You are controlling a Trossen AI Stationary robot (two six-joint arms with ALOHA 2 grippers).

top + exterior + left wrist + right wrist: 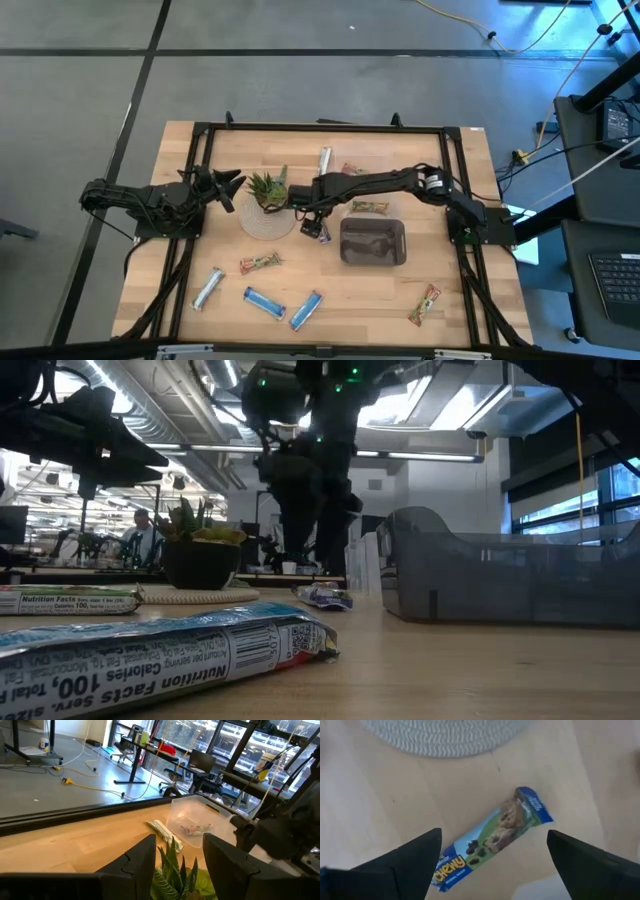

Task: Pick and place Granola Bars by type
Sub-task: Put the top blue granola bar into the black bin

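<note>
A blue-wrapped granola bar [492, 840] lies flat on the wood beside the round woven mat [445, 735]. My right gripper [492, 865] hovers over it, open, with a finger standing off each side and touching nothing. In the high view this bar [319, 231] lies between the potted plant [268, 188] and the grey bin [373, 242], under my right gripper [311, 213]. My left gripper [228, 185] waits open at the plant's left. Other bars lie near the table's near edge: silvery [208, 288], green-tan [260, 263], two blue [265, 301] [306, 310], and green-tan [425, 305].
A clear container [195, 817] behind the grey bin holds a green-tan bar [368, 207]. A silvery bar [325, 160] lies near the far edge. The plant stands on the woven mat [268, 225]. A black frame [320, 128] runs round the table. A bar [150, 650] fills the low view's foreground.
</note>
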